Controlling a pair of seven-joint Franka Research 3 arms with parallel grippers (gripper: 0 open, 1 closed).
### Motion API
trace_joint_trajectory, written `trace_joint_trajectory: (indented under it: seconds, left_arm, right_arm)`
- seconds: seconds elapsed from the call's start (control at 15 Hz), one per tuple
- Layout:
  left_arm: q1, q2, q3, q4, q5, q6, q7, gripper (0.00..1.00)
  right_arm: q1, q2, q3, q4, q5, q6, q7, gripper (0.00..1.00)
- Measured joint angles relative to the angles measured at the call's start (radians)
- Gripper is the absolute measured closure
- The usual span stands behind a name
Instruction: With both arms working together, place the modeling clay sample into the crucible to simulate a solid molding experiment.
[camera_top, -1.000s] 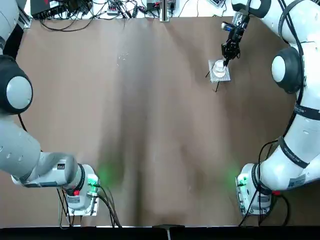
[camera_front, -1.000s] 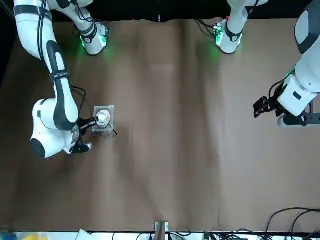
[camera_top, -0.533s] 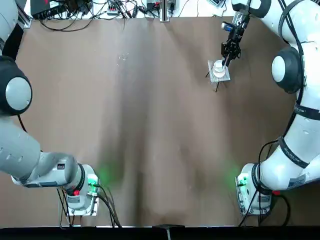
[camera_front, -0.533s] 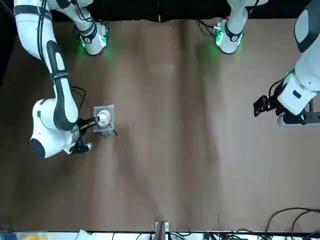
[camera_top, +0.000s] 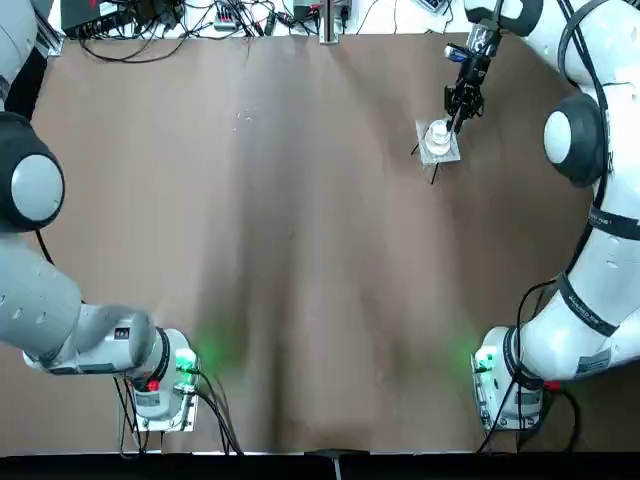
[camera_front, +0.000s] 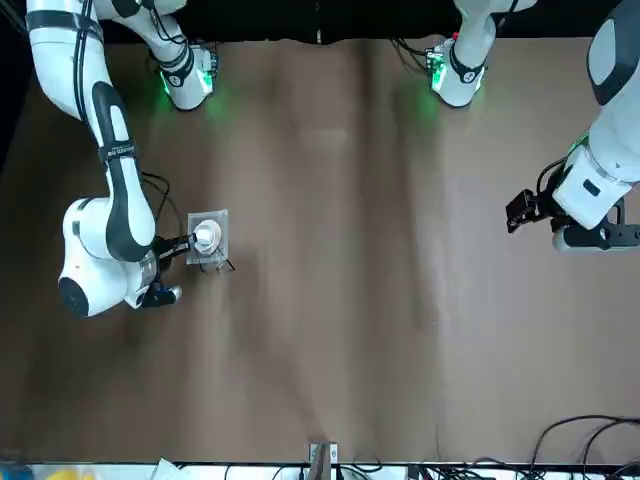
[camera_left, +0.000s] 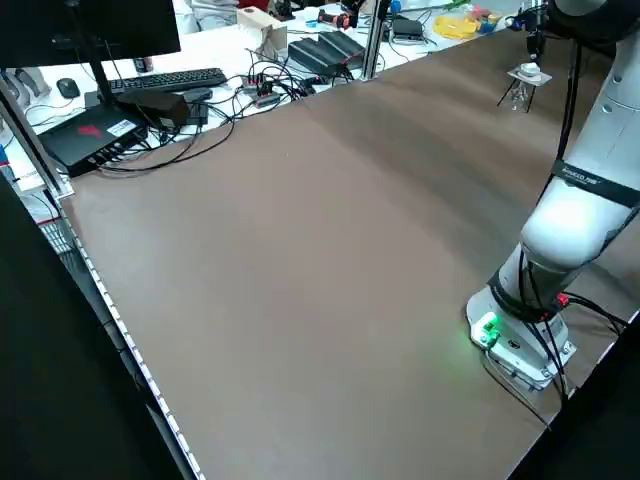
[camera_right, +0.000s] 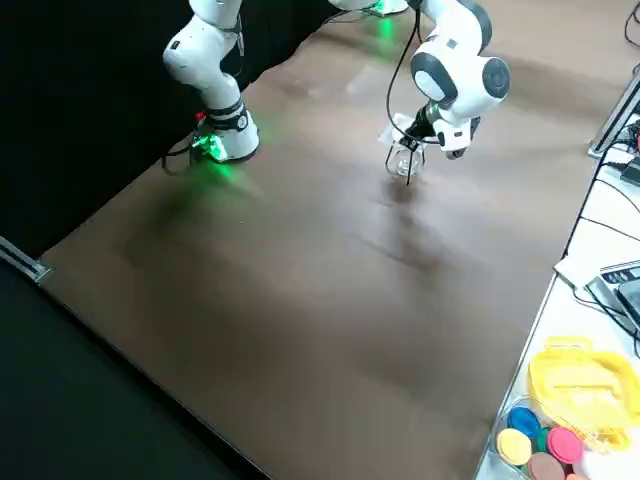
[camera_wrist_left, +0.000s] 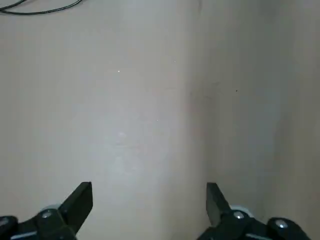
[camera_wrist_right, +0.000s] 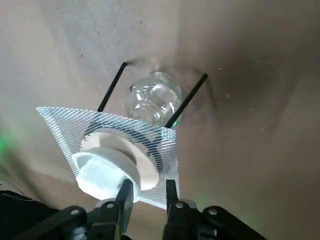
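A wide brown table (camera_top: 300, 250) fills the workspace, with a cluttered bench of cables, a keyboard (camera_left: 165, 80) and black boxes along its far edge, and a tray of coloured discs (camera_right: 545, 435) off one corner.

My left arm is drawn back on my left side of the table, away from the work; my left gripper (camera_wrist_left: 149, 202) hangs over bare brown surface with its two fingers spread wide and nothing between them.

My right arm reaches to the far right part of the table, where a square wire-mesh pad (camera_wrist_right: 165, 142) sits raised on a thin black-legged stand, with a clear glass vessel (camera_wrist_right: 155, 102) underneath it. On the beige round centre of that pad stands the crucible (camera_wrist_right: 100, 172), a small white round cup, upright.

My right gripper (camera_wrist_right: 146, 192) is just beside the crucible at the pad's edge, fingers (camera_wrist_right: 124, 192) close together with only a narrow gap and, as far as I can make out, nothing pinched in it.

The modeling clay sample I cannot pick out with any certainty; it may lie inside the cup, but no view looks down into it.
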Motion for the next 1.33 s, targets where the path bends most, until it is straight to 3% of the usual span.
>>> trace_joint_trajectory:
  seconds: [0.6, 0.87, 1.33]
  left_arm:
    - [0.001, 0.000, 0.000, -0.010, 0.001, 0.000, 0.044, 0.00]
    - [0.004, 0.001, 0.001, -0.013, 0.001, 0.000, 0.054, 0.00]
    - [0.004, 0.001, 0.003, -0.013, 0.001, 0.000, 0.062, 0.00]
  right_arm:
    - [-0.018, -0.003, -0.001, 0.010, -0.004, -0.017, -0.001, 0.66]
    - [-0.018, -0.025, -0.001, 0.076, -0.004, -0.101, -0.001, 0.64]
    - [-0.062, -0.181, -0.008, 0.125, -0.026, -0.118, -0.026, 0.63]
